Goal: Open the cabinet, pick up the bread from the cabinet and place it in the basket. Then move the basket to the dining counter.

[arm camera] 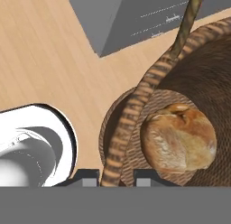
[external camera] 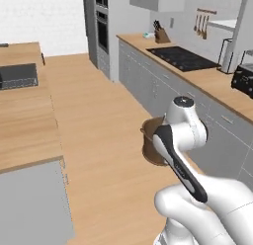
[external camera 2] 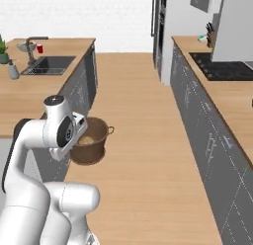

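In the hand view my gripper (arm camera: 115,177) is shut on the woven rim of the dark brown basket (arm camera: 135,105), which runs up between the two finger tips. The golden-brown bread (arm camera: 178,138) lies on the basket's bottom. From the base cameras the basket (external camera: 149,140) (external camera 2: 94,142) hangs off the floor in the aisle, partly hidden by my wrist, with the bread (external camera 2: 87,139) just visible inside. The dining counter (external camera: 24,125) (external camera 2: 49,91), a light-wood top on a grey base with a sink, runs along the left. A grey cabinet front (external camera 2: 232,26) hangs above the right worktop.
Grey drawers (external camera: 158,86) line the right side under a worktop carrying a black cooktop (external camera: 183,59), a knife block (external camera: 160,35) and a toaster (external camera: 243,78). A tall oven unit (external camera: 101,31) stands at the far end. Open wood floor (external camera 2: 138,130) lies between the counters.
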Motion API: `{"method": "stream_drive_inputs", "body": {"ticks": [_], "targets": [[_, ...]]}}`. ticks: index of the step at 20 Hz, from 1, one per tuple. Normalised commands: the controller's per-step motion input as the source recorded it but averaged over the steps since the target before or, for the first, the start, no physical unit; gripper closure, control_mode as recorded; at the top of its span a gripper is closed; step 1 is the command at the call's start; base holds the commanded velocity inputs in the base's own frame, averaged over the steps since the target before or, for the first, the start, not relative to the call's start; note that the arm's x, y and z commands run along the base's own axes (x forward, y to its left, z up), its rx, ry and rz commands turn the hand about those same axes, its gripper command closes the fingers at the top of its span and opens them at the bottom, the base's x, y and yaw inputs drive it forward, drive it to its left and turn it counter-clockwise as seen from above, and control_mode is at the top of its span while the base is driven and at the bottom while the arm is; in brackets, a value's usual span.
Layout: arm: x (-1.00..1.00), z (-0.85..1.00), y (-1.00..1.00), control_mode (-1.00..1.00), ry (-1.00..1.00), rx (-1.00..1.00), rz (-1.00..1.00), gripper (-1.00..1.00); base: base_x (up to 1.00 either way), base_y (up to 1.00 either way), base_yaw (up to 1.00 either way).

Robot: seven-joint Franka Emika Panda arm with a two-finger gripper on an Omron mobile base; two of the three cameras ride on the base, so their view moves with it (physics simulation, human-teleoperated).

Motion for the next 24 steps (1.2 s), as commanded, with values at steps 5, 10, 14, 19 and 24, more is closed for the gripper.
{"method": "stream_drive_inputs", "body": {"ticks": [5,10,14,19,24], "targets": [[0.0,0.0,0.0,1.0,0.0,0.0,0.0,1.0,-0.02,1.0,0.04],[0.0,0.0,0.0,1.0,0.0,0.0,0.0,1.0,0.09,1.0,0.1],[0.0,0.0,0.0,1.0,0.0,0.0,0.0,1.0,0.07,1.0,0.15],[0.0,0.0,0.0,1.0,0.0,0.0,0.0,1.0,0.29,1.0,0.05],[0.0,0.0,0.0,1.0,0.0,0.0,0.0,1.0,0.38,1.0,0.0]]}}
